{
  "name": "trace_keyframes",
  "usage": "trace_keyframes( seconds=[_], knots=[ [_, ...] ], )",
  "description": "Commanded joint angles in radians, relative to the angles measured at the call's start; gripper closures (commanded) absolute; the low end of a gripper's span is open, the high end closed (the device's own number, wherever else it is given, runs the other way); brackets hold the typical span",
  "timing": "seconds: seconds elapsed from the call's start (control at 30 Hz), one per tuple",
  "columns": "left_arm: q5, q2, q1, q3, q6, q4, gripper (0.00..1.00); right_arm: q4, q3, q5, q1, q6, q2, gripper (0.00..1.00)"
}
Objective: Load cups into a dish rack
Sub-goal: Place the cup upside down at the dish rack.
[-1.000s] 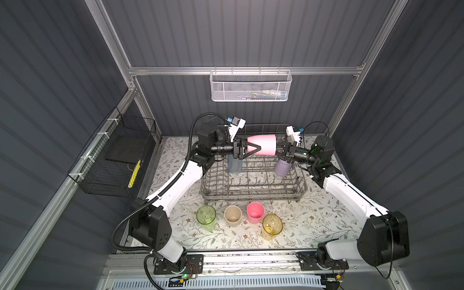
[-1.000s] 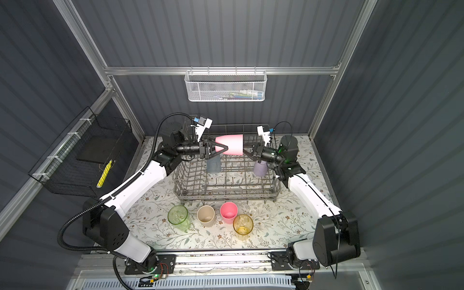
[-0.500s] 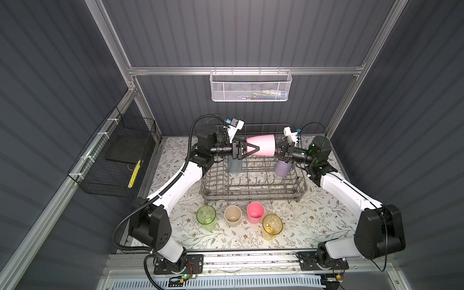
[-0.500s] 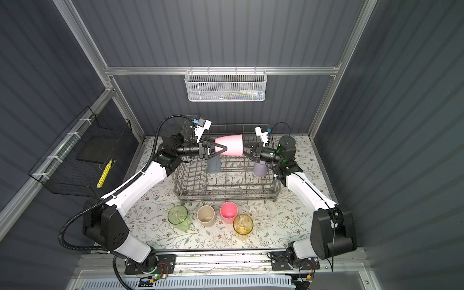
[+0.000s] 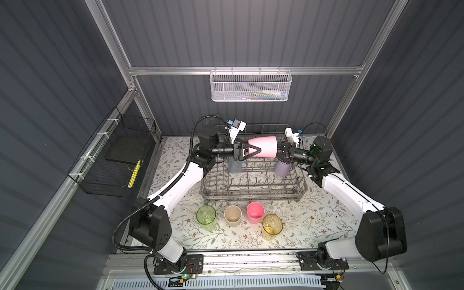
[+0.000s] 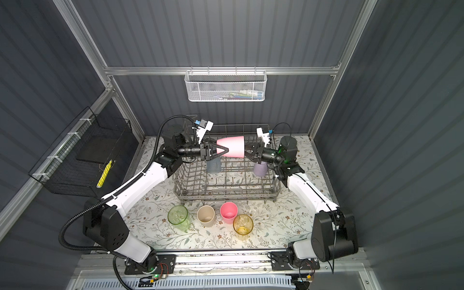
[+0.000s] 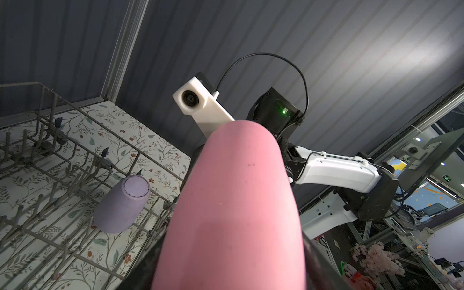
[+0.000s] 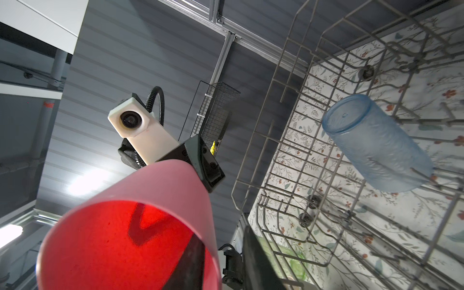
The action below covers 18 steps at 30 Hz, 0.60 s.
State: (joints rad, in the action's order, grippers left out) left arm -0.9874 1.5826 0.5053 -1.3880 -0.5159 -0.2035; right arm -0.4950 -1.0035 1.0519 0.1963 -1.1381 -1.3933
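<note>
Sideways pink cup [image 6: 234,150] in left hand [image 6: 224,148] over dish rack [image 6: 226,194]; right hand [image 6: 248,151] at its rim.

Seven cups, it seems: two pink [image 5: 263,147] [image 5: 255,213], one each blue [image 8: 376,140], lavender [image 5: 282,169], green [image 5: 206,218], beige [image 5: 233,216], amber [image 5: 272,224]; one dish rack [image 5: 251,193]

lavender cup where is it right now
In a top view the lavender cup sits upside down at the right end of the dish rack, below the right gripper, across from the blue cup.

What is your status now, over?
Left pincer shut on pink cup, sideways above dish rack. Right pincer astride its rim, grip unclear. Blue cup, lavender cup already racked.
</note>
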Motion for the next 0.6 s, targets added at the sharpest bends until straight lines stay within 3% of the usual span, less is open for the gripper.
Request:
trace_keyframes(
  seconds=[0.0, 0.23, 0.57],
  knots=[
    [0.007, -0.028, 0.002, -0.002, 0.043, 0.019, 0.45, 0.018, 0.016, 0.014, -0.031, 0.027, 0.060, 0.64],
    [0.042, -0.038, 0.000, -0.032, 0.097, 0.105, 0.45, 0.134, 0.051, 0.015, -0.126, 0.096, 0.169, 0.57],
    [0.374, -0.049, 0.002, -0.209, 0.347, 0.699, 0.44, 0.683, -0.013, -0.171, -0.280, 0.474, 0.361, 0.55]
  ],
)
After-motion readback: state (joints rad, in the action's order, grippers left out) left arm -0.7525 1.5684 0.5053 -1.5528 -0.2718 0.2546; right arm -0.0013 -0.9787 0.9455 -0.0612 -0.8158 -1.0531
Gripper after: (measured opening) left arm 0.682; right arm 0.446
